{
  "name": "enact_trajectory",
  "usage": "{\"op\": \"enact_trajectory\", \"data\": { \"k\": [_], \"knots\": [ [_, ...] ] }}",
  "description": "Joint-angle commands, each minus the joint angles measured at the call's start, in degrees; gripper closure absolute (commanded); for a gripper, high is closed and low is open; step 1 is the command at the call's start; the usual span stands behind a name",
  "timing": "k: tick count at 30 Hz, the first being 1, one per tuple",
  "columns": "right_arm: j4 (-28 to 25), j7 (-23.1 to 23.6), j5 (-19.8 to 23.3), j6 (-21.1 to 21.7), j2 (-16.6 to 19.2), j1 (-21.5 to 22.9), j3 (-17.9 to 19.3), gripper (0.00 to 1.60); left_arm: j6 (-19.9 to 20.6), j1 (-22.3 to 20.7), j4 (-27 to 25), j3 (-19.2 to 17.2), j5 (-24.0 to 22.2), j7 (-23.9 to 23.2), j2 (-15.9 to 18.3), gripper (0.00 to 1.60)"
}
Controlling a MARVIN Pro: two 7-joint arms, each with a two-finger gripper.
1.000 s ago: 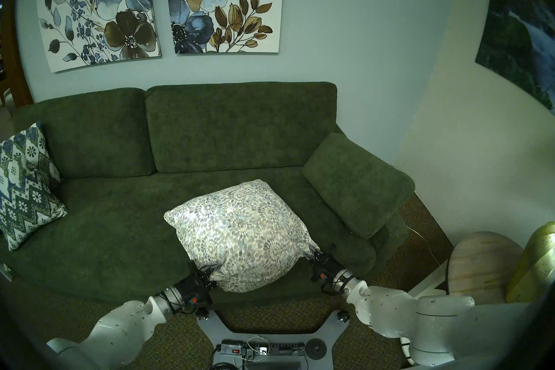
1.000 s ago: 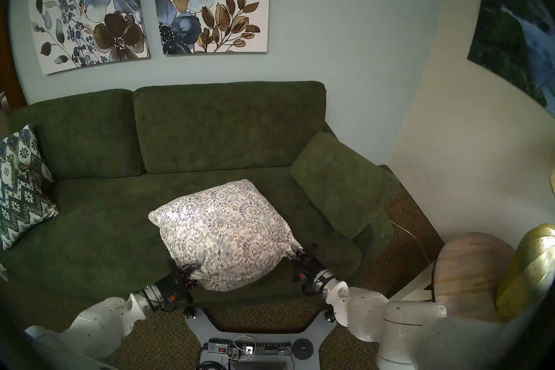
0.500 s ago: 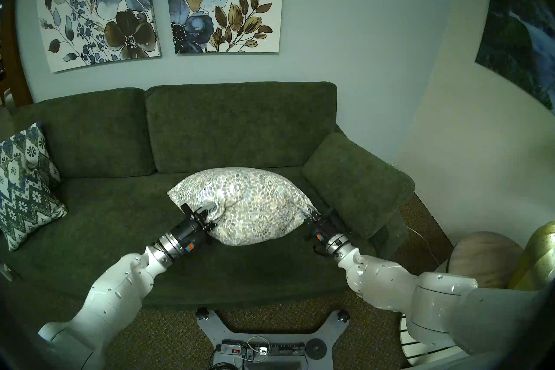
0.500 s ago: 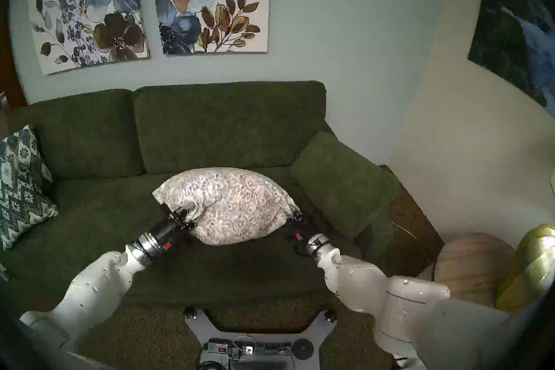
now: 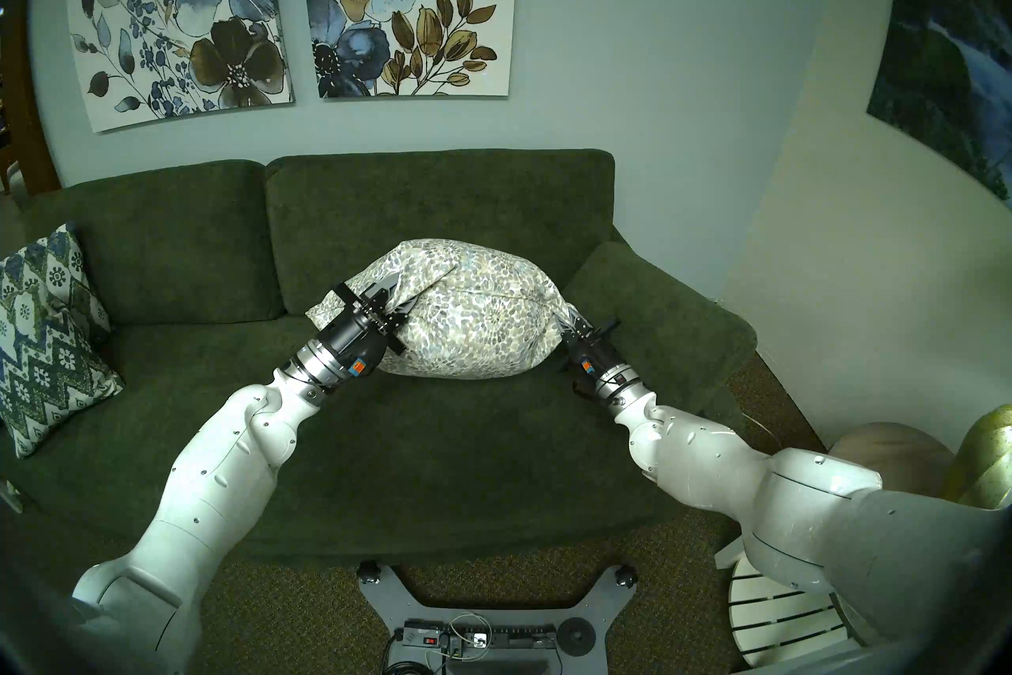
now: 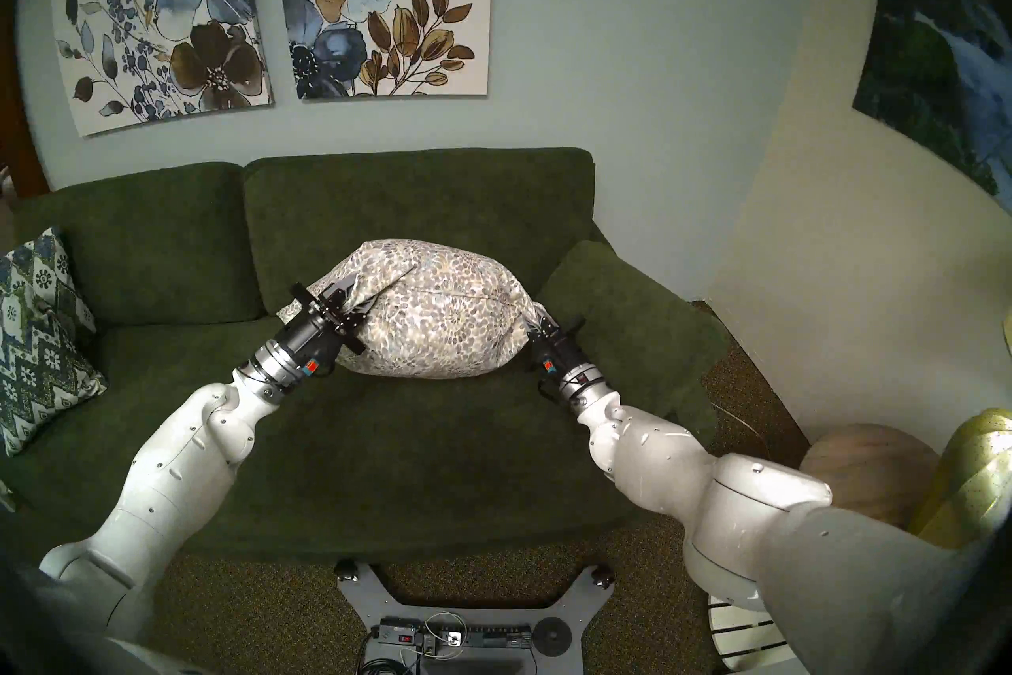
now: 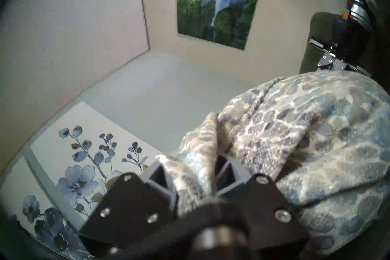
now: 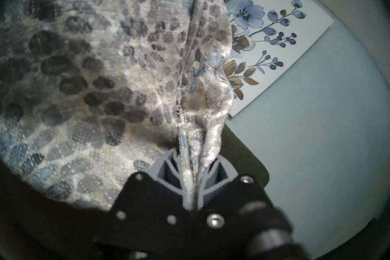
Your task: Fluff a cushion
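Observation:
The cushion (image 5: pixel 471 323) (image 6: pixel 438 323) is cream with grey-blue and tan pebble rosettes. It is held off the green sofa seat, bunched and tipped towards the backrest. My left gripper (image 5: pixel 397 298) (image 6: pixel 361 293) is shut on a fold of fabric on its left side; the pinched fabric shows in the left wrist view (image 7: pixel 194 171). My right gripper (image 5: pixel 569 320) (image 6: pixel 539 318) is shut on its right corner, seen gathered between the fingers in the right wrist view (image 8: pixel 193 166). The cushion fills much of both wrist views (image 7: pixel 316 137) (image 8: pixel 95 63).
The dark green sofa (image 5: pixel 438 444) has a backrest (image 5: pixel 438 230) just behind the cushion and a padded armrest (image 5: pixel 657 318) beside my right gripper. A blue-green zigzag pillow (image 5: pixel 44 334) leans at the sofa's left end. A white slatted side table (image 5: pixel 777 619), a round wooden table top and a gold vase (image 5: pixel 898 455) stand at right.
Both arms have stretched forward and up, carrying the cushion from the sofa's front edge to near the backrest. The cushion has folded from flat into a bunched, rounded shape. Both grips are kept.

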Motion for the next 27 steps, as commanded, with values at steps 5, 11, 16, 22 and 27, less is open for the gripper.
{"op": "enact_trajectory", "data": {
  "k": [5,11,16,22,27],
  "knots": [
    [2.33,0.21,0.1,0.65,4.58,4.86,1.26,1.6,5.32,-8.56,-6.82,8.25,2.7,-3.96,-9.33,1.6],
    [4.25,1.68,0.31,1.45,4.41,5.19,0.95,1.6,10.23,-11.16,-3.9,9.93,3.81,-7.44,-12.93,1.6],
    [5.4,3.81,0.43,3.07,2.37,5.19,0.58,1.6,13.39,-13.1,0.97,9.81,4.53,-9.83,-14.83,1.6],
    [6.5,6.98,0.35,5.76,-0.17,3.02,-0.14,1.6,15.93,-14.04,9.86,10.13,5.22,-11.79,-14.32,1.6],
    [7.19,8.79,0.47,7.47,-1.12,1.79,-0.67,1.6,16.94,-11.9,15.66,10.62,5.71,-12.09,-13.94,1.6]
  ]
}}
